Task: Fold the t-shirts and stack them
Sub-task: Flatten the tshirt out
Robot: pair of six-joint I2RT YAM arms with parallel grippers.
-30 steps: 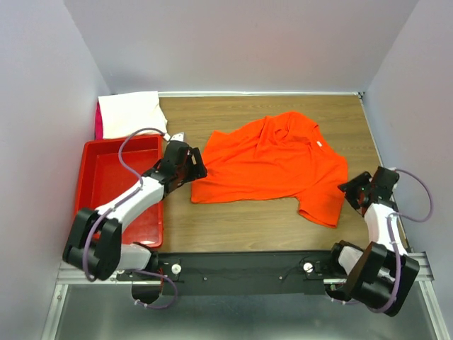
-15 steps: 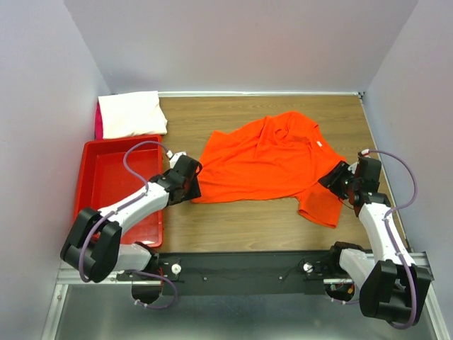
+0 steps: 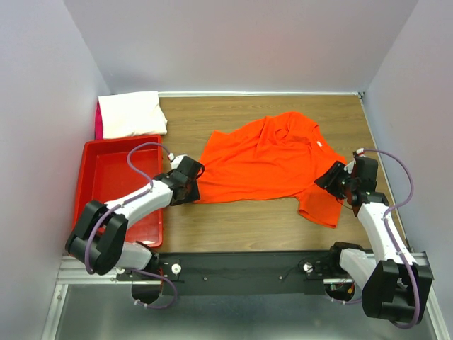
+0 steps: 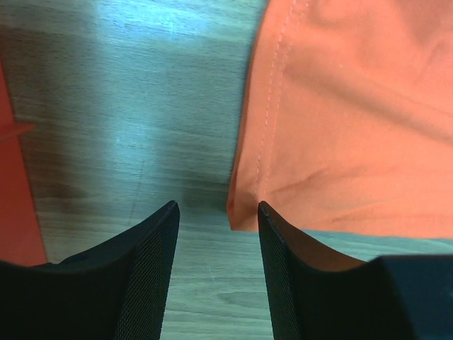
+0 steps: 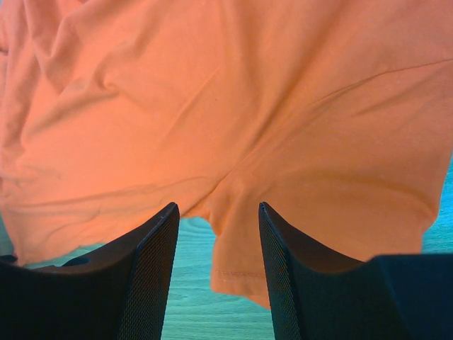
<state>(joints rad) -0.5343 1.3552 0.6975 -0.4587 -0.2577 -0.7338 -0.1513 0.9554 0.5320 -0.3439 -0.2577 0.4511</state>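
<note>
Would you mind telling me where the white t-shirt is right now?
In the top view, the white t-shirt lies folded at the table's far left corner, just beyond the red bin and left of the orange t-shirt.

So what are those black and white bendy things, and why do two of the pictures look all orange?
Those bendy things are two robot arms, bolted at the near edge of a wooden table. One picture is taken from above, looking down on everything. The other two come from little cameras on each arm's wrist, so they see very close up. That is why they are full of orange: both arms are right by the orange t-shirt, which lies spread out and crumpled on the table.

The two black shapes at the bottom of the close-up pictures are each arm's fingers. The left gripper is at a bottom corner of the shirt. The right gripper is by its sleeve. Both are open and holding nothing.

A folded white t-shirt sits in the far corner, and a red plastic bin is beside the left arm.
</note>
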